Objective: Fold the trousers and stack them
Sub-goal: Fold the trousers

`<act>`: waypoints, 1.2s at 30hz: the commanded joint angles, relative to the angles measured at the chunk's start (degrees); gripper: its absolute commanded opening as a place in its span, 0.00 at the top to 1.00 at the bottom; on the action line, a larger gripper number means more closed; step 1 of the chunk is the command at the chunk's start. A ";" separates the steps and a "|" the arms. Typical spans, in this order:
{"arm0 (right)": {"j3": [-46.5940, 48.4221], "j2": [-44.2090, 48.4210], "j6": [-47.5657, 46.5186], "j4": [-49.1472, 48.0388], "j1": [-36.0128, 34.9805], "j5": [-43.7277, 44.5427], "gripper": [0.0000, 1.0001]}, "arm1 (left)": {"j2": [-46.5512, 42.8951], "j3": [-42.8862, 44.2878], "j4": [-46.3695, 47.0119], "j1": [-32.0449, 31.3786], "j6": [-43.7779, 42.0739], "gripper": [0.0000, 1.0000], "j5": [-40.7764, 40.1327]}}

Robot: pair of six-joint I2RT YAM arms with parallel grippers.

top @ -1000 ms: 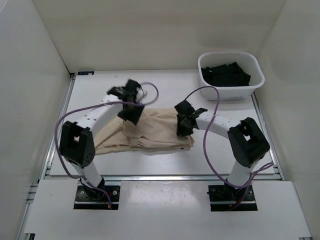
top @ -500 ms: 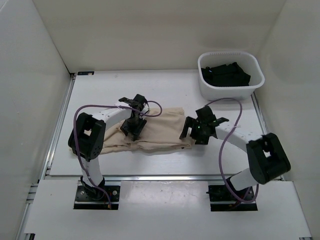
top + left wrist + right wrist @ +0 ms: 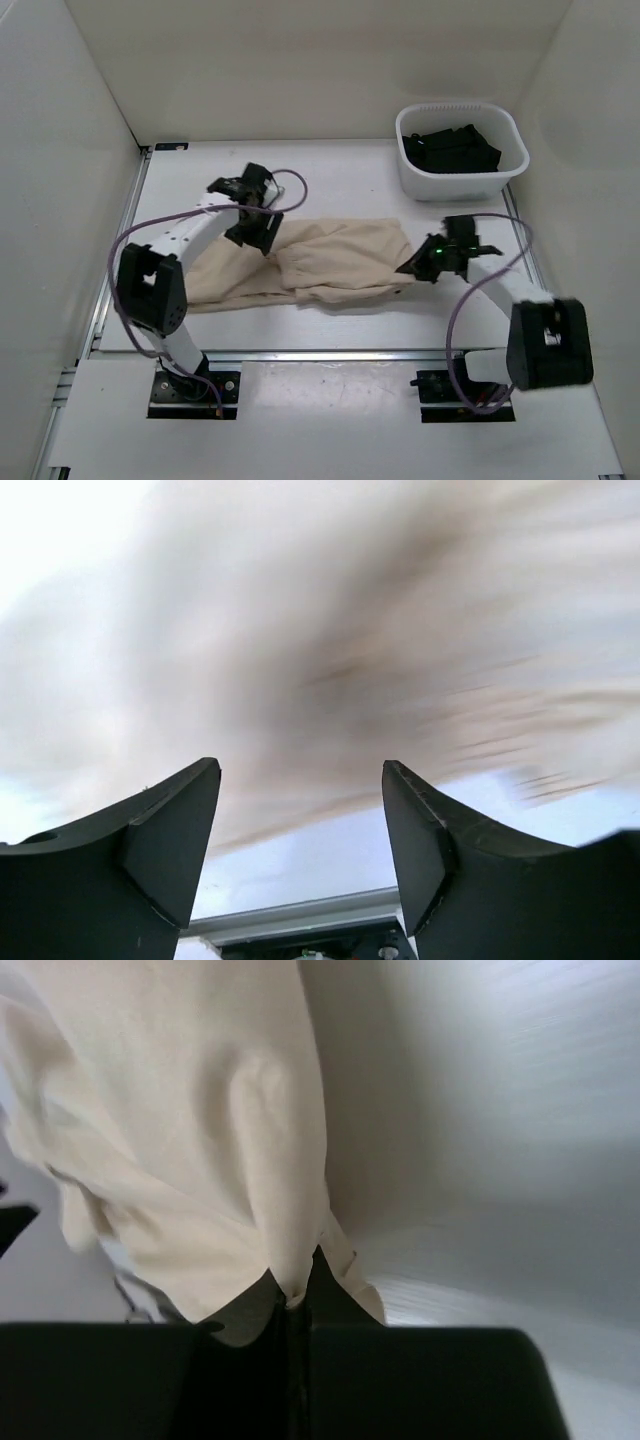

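I get an evenly bright overhead view with soft shadows; my left wrist feed smears the trousers [image 3: 330, 660] into blur, its upper-left corner blown white.

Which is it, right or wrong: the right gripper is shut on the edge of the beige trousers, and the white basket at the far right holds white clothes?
Wrong on one point: the white basket holds black clothes, not white, as the top external view shows. The right gripper is indeed shut on the beige trousers' edge.
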State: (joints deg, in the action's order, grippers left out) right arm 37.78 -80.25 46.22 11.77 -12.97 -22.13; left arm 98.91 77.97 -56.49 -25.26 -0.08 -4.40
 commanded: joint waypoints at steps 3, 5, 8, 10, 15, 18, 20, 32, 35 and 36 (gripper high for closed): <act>16.02 15.21 -18.23 35.42 16.39 14.01 1.00 | -9.79 0.35 -1.08 9.69 0.08 0.21 1.33; 24.06 14.34 -25.63 42.17 15.00 19.47 1.00 | -10.40 -2.11 -0.55 12.58 0.08 0.21 2.47; 35.50 9.79 -24.87 47.73 5.53 23.54 1.00 | -9.89 -6.77 0.59 13.83 0.08 0.21 4.31; 39.28 4.09 -22.32 48.44 -6.41 25.11 1.00 | -9.01 -8.10 1.20 13.83 0.08 0.21 7.55; 55.75 -12.36 -17.56 48.44 -27.24 24.51 1.00 | -2.95 -7.05 2.52 9.29 0.08 0.19 16.27; 73.07 -27.55 -19.75 52.99 -34.89 22.57 1.00 | 2.48 -7.05 5.15 6.54 0.08 0.23 12.93; 93.37 -39.42 -21.43 58.79 -38.51 22.57 1.00 | 4.96 -7.05 6.74 6.53 0.08 0.30 12.06; 86.84 -43.32 -13.26 40.45 -34.14 14.93 1.00 | 3.58 -13.54 10.61 12.78 0.08 0.67 22.15; 89.74 -47.71 -12.65 37.46 -34.14 13.08 1.00 | 0.67 -15.56 10.61 13.30 0.08 0.64 22.16; 89.75 -48.33 -12.12 36.67 -34.14 13.60 0.94 | 0.14 -16.09 10.61 13.30 0.08 0.59 22.16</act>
State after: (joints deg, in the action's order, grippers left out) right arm 124.90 -126.04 32.51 54.39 -46.19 -5.91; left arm 103.33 63.66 -46.70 -12.16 0.45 15.73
